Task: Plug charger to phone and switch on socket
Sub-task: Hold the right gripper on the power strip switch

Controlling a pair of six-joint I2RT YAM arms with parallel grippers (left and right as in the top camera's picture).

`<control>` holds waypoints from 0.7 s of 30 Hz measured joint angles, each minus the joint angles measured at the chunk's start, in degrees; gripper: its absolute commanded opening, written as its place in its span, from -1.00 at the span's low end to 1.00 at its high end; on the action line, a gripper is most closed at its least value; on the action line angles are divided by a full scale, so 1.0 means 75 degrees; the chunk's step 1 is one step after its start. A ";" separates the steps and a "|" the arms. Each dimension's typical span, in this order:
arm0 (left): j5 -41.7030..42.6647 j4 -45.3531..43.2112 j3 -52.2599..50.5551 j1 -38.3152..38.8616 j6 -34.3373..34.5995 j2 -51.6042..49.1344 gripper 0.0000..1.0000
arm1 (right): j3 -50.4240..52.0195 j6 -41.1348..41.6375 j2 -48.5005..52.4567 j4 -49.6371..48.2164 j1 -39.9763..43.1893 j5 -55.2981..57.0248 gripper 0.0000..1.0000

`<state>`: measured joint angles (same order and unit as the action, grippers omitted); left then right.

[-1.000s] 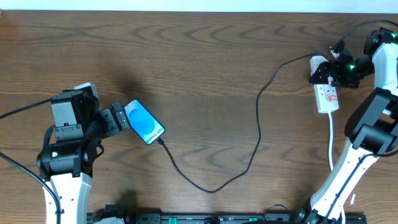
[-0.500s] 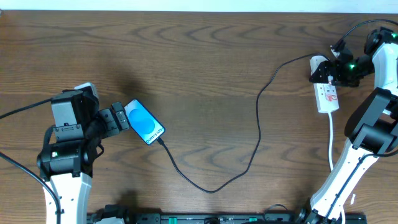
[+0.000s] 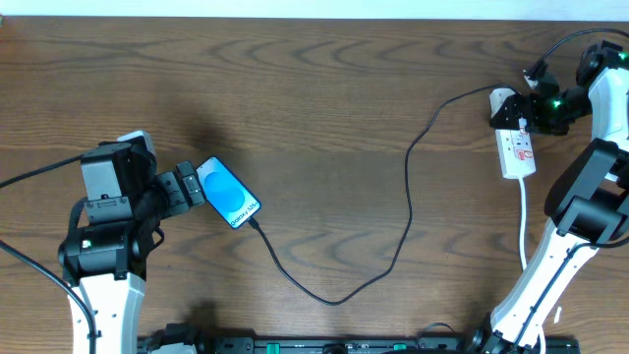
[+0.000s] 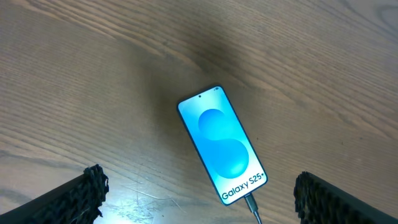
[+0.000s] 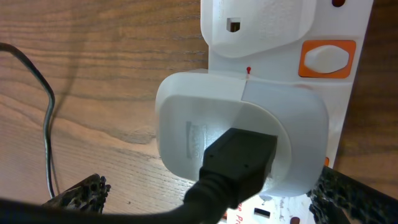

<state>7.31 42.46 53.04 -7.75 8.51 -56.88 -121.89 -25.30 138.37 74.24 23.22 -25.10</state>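
The left claw (image 3: pixel 191 185) stands wide and holds nothing. In its wrist view the two fingers (image 4: pixel 84 194) sit at the lower corners with the phone (image 4: pixel 222 144) lying flat on the surface (image 3: pixel 314 98) in the gap between them, bare wood showing on both sides of it. From overhead the claw sits at the phone's upper-left end; whether it touches that end cannot be told. The phone lies on a slant at the left, screen up (blue, with black lettering), and the small tip of the charger (image 3: pixel 408 211) meets its lower-right end.

The right claw (image 3: pixel 521 110) is spread just as wide and grips nothing. It hangs over the far end of the socket (image 3: pixel 518 152), its fingers (image 5: pixel 84 191) either side of a white adapter (image 5: pixel 242 124) seated in the strip. The charger's black plug sits in that adapter. An orange switch (image 5: pixel 326 57) lies just beside it; its position cannot be read.

The socket lies at the right, close to the far edge, its white cord (image 3: pixel 524 221) running toward the near edge. The thin black cable sags in a long loop between phone and socket, dipping toward the near edge. Broad bare wood lies between the arms above that loop.
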 measured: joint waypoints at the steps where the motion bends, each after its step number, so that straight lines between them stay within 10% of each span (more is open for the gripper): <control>1: 0.0000 0.0000 0.0000 0.0000 0.0000 0.0000 0.96 | 0.0000 0.0032 0.0003 -0.0003 0.0000 -0.0003 0.99; 21: 0.0000 0.0000 0.0000 0.0000 0.0000 0.0000 0.96 | 0.0000 0.0172 0.0003 -0.0006 0.0000 -0.0195 0.98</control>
<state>7.31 42.46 53.04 -7.75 8.51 -56.88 -121.89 -24.01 138.39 74.19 23.22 -26.57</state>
